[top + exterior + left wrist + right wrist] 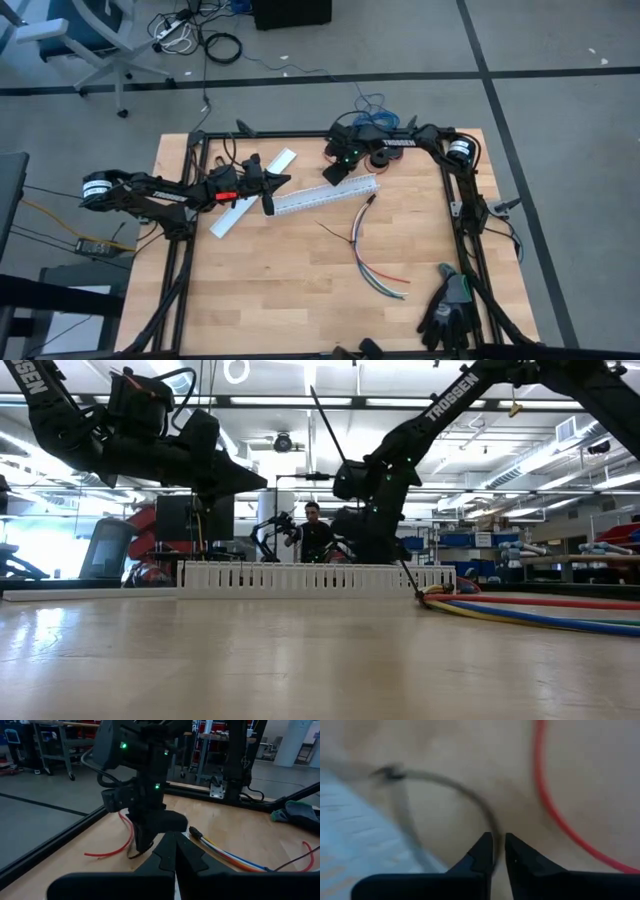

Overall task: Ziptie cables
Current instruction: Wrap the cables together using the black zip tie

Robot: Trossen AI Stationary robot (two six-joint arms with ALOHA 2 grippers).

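The cables, a bunch of coloured wires, lie on the wooden table right of centre, their black-sleeved end pointing to the far side. My right gripper points steeply down behind the white slotted duct, nearly shut on a thin grey looped zip tie. A single red wire curves beside it. My left gripper hovers shut and level to the left of the duct, holding nothing. My right gripper has the zip tie's curved strip between its two fingertips, only at their free ends. The fingers come from above, slanting down, and lie across the strip. The rest of the loop, with its small head, lies on the table.
A flat white cover strip lies slantwise under my left arm. Black round parts sit at the far edge. Dark gloves lie at the near right corner. A black frame borders the table. Bare wood lies at the near left.
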